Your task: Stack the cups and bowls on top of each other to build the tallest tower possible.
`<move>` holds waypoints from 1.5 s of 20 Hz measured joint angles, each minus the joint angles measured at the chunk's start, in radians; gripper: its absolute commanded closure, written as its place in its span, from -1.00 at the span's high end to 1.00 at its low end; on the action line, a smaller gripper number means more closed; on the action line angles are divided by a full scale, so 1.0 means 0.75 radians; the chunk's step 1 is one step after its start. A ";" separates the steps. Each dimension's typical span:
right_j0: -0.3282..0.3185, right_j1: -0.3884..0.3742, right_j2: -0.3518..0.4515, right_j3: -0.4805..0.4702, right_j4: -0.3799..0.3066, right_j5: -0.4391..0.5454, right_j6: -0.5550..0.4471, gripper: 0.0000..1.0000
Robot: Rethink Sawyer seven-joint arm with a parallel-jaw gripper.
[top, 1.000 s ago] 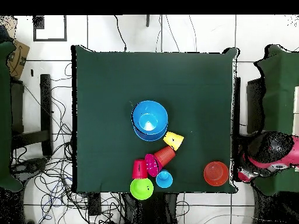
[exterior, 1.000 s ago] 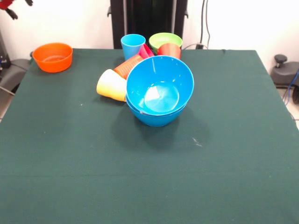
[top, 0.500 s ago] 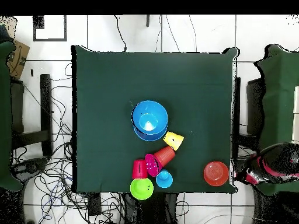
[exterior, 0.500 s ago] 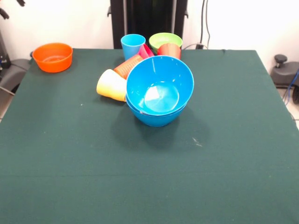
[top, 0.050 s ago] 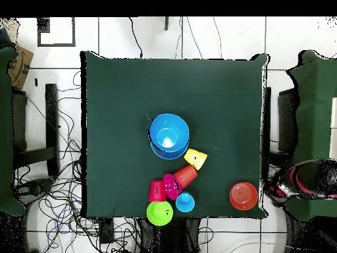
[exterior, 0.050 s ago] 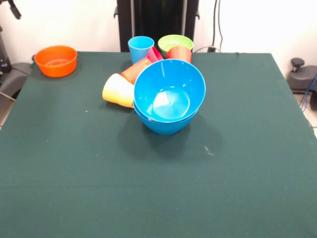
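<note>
lower blue bowl [exterior, 0.050 s ago: 166,124]: nested under the upper blue bowl [exterior, 0.050 s ago: 169,90]; only a rim of it shows in either view.
pink bowl [exterior, 0.050 s ago: 154,53]: mostly hidden in the front view behind the orange cup [exterior, 0.050 s ago: 134,70] and the blue bowls; only a tilted sliver shows.
green bowl [exterior, 0.050 s ago: 175,42]: its lower part is hidden behind the red cup [exterior, 0.050 s ago: 179,53].
red cup: its base is hidden behind the upper blue bowl's rim.
yellow cup [exterior, 0.050 s ago: 118,90]: its base end is hidden behind the blue bowls.
gripper [exterior, 0.050 s ago: 13,8]: cut off at the front view's top left corner; too little shows to tell its state.
arm [top, 0.050 s ago: 306,182]: off the table's side in the overhead view, blurred, shape unclear.
</note>
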 measured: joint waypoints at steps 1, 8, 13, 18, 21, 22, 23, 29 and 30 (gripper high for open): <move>0.000 0.003 0.007 0.005 0.004 -0.036 0.000 1.00; 0.001 0.047 0.023 0.035 0.018 -0.195 0.000 1.00; 0.005 0.076 0.023 0.061 0.018 -0.280 0.000 1.00; 0.008 0.105 0.023 0.078 0.018 -0.341 0.000 1.00; 0.009 0.111 0.023 0.083 0.018 -0.354 0.000 1.00; 0.010 0.113 0.023 0.084 0.018 -0.355 0.000 1.00; 0.010 0.116 0.022 0.085 0.018 -0.357 0.000 1.00; 0.010 0.122 0.021 0.086 0.014 -0.358 0.000 1.00; 0.010 0.122 0.021 0.086 0.012 -0.362 0.000 1.00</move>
